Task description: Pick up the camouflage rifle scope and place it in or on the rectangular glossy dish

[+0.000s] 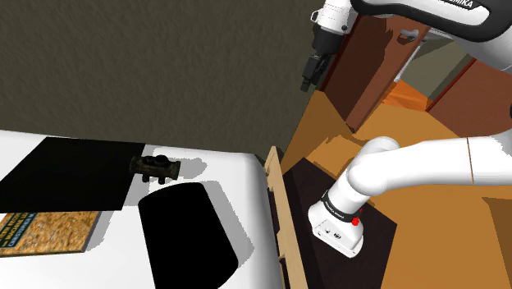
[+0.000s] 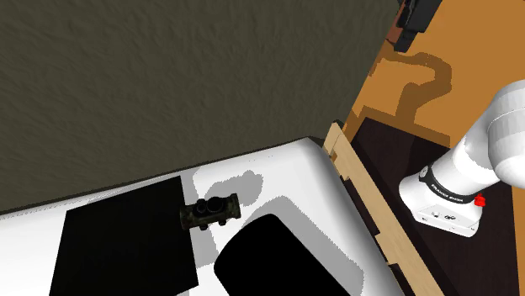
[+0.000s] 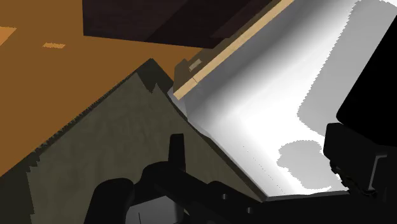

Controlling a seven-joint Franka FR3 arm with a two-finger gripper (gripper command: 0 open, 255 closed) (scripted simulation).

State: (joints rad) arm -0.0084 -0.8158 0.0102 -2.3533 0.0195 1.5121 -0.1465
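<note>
High over the orange floor (image 1: 427,222), well away from the table (image 1: 242,185), the black claw (image 1: 310,75) hangs with its two sides apart and nothing in it. Over on the white table lies the little camouflage scope (image 1: 156,168), at the corner of a flat black mat (image 1: 66,176). The dish (image 1: 190,238), black with round corners, sits near the scope with nothing in it. I think the claw must first cross the wooden edge (image 1: 276,197) to get over the scope. It would do best to come straight down on the scope's middle and pinch it across its thin way, not along its length. A slow squeeze seems wise, or the scope may roll away.
</note>
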